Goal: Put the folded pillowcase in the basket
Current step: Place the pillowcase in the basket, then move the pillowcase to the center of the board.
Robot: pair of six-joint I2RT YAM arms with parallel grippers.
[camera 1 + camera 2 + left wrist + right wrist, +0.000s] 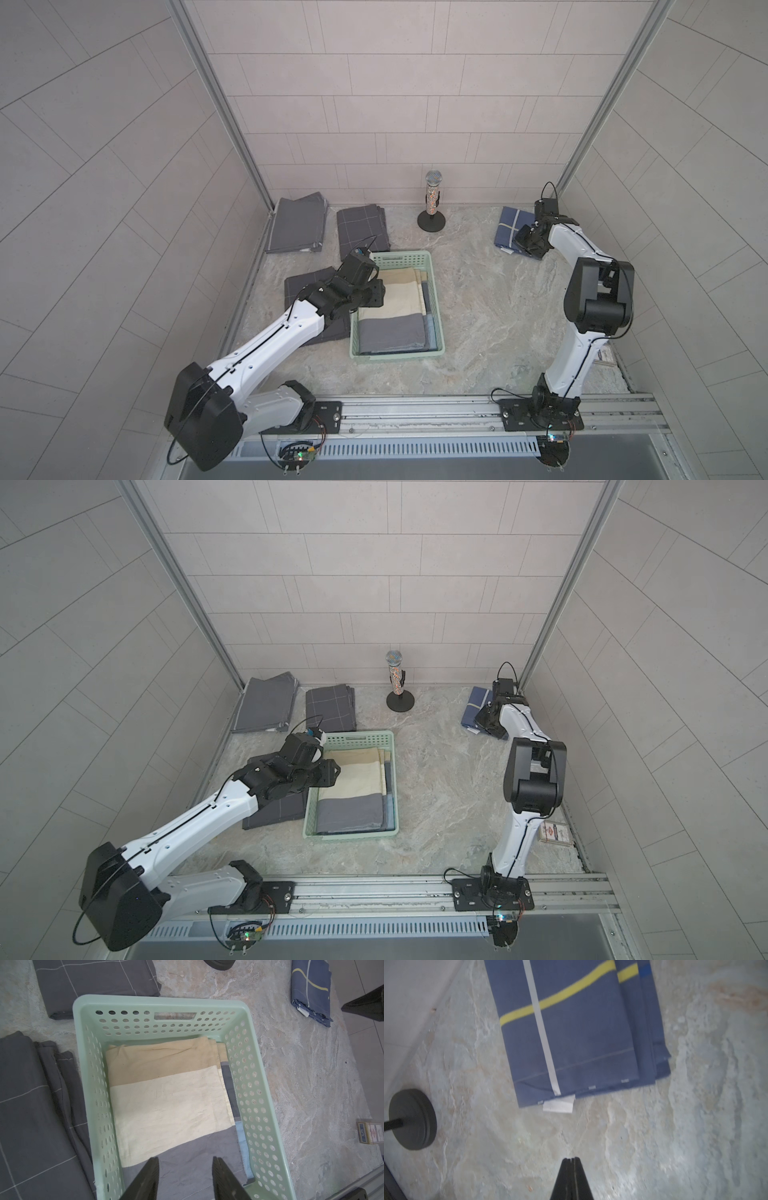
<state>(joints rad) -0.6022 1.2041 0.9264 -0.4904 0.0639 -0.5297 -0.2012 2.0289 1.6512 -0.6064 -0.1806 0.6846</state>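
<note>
The mint-green basket (397,355) (351,835) (158,1003) stands mid-table. In it lies a folded pillowcase (399,299) (170,1103) banded tan, cream and grey. My left gripper (185,1160) (376,291) hovers over the basket's left side, open, with only the grey band showing between its fingers. A folded blue pillowcase (571,1032) (509,226) with a yellow line and a white stripe lies at the back right. My right gripper (572,1159) (523,241) is shut and empty, just short of that cloth's near edge.
Three folded grey checked cloths lie left of the basket: one in the back corner (297,224), one behind the basket (361,230), one under my left arm (307,299). A glittery microphone on a round black stand (432,199) is at the back. A card pack (555,833) lies front right.
</note>
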